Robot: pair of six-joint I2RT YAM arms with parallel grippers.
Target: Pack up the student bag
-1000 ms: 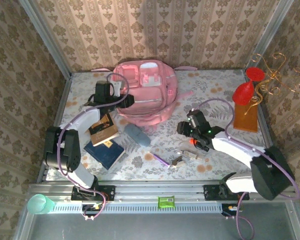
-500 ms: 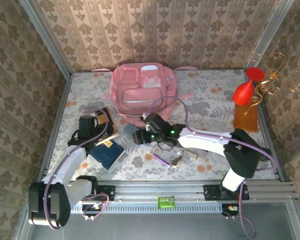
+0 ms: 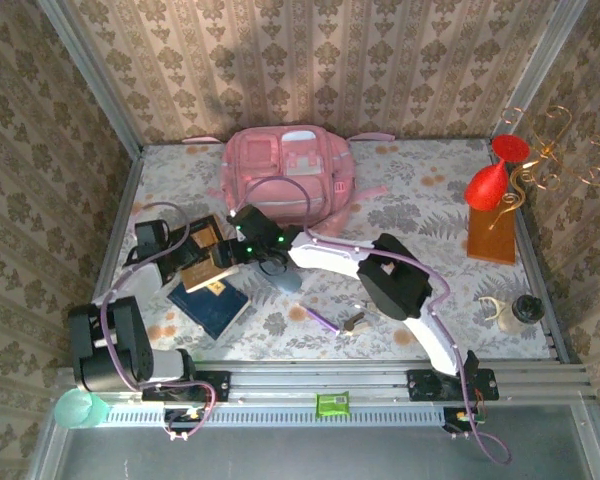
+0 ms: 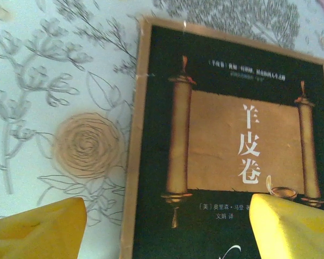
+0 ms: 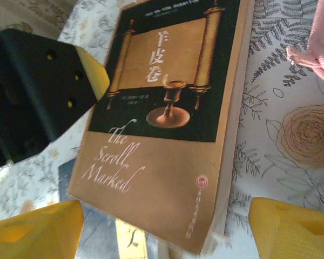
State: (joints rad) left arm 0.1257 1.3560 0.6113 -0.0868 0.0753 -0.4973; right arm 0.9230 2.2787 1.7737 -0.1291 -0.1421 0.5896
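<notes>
The right gripper point(image 5: 164, 229) has swung across to the brown paperback point(image 5: 167, 108), meeting the left gripper point(image 4: 164, 226) there, both with jaws spread wide. Pickup looks imminent; the student bag point(image 3: 285, 180) lies just beyond the paperback.

The student bag point(image 3: 285, 175) was pink with pale trim patches. The surface point(image 3: 420, 200) was off-white, printed with grey leaves and tan roses. The scroll book point(image 5: 167, 108) had a black and golden-brown cover bearing a gold scroll and goblet, with white lettering. The blue book point(image 3: 208, 305) was dark navy. The left hand point(image 4: 163, 231) and right hand point(image 5: 162, 232) had yellow fingertips point(image 4: 38, 229). The wallpaper point(image 3: 310, 70) was a beige damask.
</notes>
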